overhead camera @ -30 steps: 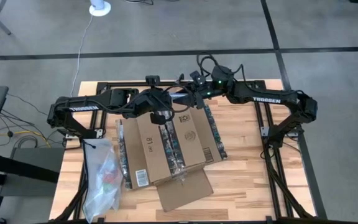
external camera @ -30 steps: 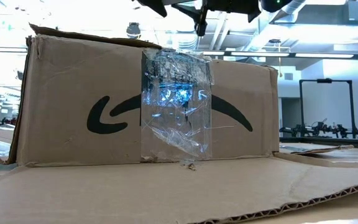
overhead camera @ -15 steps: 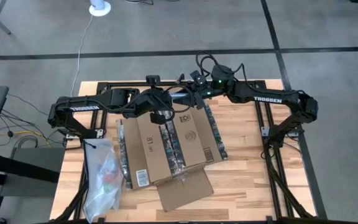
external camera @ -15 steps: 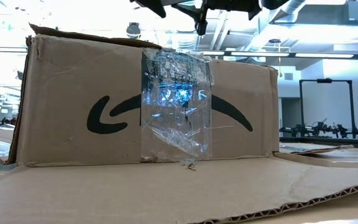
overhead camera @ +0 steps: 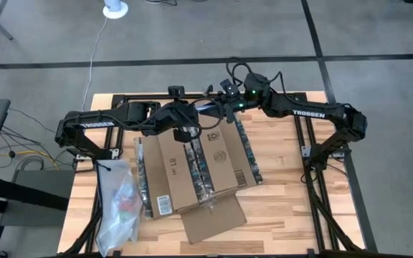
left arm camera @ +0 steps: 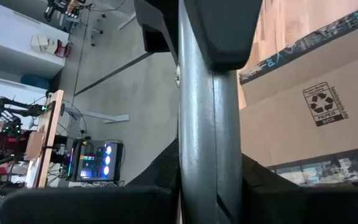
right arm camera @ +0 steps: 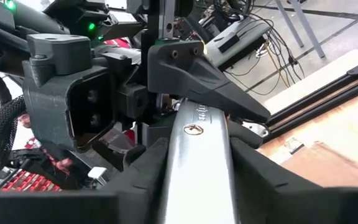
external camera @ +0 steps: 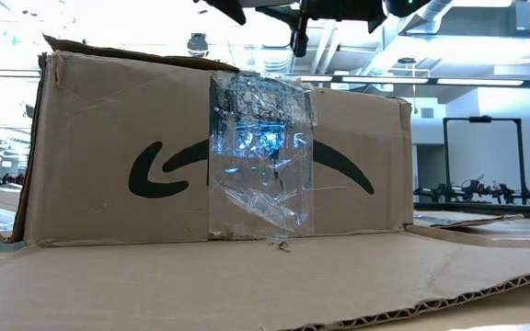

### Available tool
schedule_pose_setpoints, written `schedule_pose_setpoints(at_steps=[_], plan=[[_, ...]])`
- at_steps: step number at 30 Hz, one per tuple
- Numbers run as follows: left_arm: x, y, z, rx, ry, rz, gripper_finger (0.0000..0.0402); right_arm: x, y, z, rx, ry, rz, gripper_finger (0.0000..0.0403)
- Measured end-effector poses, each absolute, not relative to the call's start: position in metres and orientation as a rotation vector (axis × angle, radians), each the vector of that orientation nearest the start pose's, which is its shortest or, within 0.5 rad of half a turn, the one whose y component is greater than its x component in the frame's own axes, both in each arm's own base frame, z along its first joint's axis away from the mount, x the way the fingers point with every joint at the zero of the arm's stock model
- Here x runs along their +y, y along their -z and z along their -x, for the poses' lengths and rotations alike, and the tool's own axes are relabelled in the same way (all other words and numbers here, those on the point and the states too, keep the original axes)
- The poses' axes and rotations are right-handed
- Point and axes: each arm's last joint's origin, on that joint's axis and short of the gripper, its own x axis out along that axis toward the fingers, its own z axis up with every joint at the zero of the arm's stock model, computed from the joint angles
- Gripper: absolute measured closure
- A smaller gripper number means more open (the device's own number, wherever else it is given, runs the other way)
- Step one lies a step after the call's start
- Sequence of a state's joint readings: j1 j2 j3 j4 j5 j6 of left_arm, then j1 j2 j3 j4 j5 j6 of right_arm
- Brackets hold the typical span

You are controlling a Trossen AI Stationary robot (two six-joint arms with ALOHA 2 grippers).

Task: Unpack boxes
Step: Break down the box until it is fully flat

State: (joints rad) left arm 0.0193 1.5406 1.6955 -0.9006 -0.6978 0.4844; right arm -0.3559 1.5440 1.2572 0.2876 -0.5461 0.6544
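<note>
The brown cardboard box [overhead camera: 192, 168] lies in the middle of the table, with dark printed tape strips, "81" and a barcode label on top. In the low view its near side [external camera: 109, 156] shows the smile arrow and crumpled clear tape. One flap [overhead camera: 214, 218] lies flat on the table in front. Over the box's far edge my left gripper [overhead camera: 194, 122] and my right gripper [overhead camera: 224, 109] meet. Both are shut on a silver metal bar-shaped tool [right arm camera: 197, 143]. My left gripper pinches the grey metal bar [left arm camera: 209, 124] between its two fingers, and the bar runs on lengthwise past them. It is lifted clear above the box top [left arm camera: 303, 118]. My right gripper pinches the same silver bar [right arm camera: 199, 134] between its two fingers, lengthwise, coming from the table's right. The bar's far end disappears under the dark body of the left gripper [right arm camera: 197, 68].
A clear plastic zip bag [overhead camera: 117, 201] with colourful contents lies at the table's left near corner. Black frame rails run along the table's sides. Bare wood [overhead camera: 285, 193] shows to the right of the box.
</note>
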Motion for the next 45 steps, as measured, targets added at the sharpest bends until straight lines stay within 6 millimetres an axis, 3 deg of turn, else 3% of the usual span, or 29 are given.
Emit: schedule_pose_setpoints(at_steps=[9, 15, 23, 29, 36, 41, 45], plan=[[0.025, -0.404, -0.31, 0.877, -0.498, -0.696, 0.0352, -0.112, -0.356, -0.34, 0.055, -0.185, -0.647, 0.0275], [0.025, -0.404, -0.311, 0.873, -0.499, -0.696, 0.035, -0.114, -0.356, -0.339, 0.052, -0.192, -0.605, 0.0288], [0.02, -0.403, -0.31, 0.862, -0.499, -0.663, 0.0302, -0.125, -0.358, -0.333, 0.033, -0.221, -0.444, 0.0288], [0.007, -0.402, -0.302, 0.85, -0.522, -0.522, 0.0295, -0.148, -0.367, -0.303, 0.073, -0.164, -0.289, 0.0288], [-0.006, -0.392, -0.287, 0.925, -0.556, -0.305, 0.0294, -0.171, -0.378, -0.244, 0.187, -0.05, -0.204, 0.0288], [-0.014, -0.387, -0.29, 0.905, -0.541, -0.235, 0.0293, -0.169, -0.375, -0.212, 0.317, -0.002, -0.201, 0.0288], [-0.012, -0.382, -0.298, 0.85, -0.549, -0.215, 0.0293, -0.158, -0.378, -0.212, 0.318, -0.049, -0.193, 0.0288]])
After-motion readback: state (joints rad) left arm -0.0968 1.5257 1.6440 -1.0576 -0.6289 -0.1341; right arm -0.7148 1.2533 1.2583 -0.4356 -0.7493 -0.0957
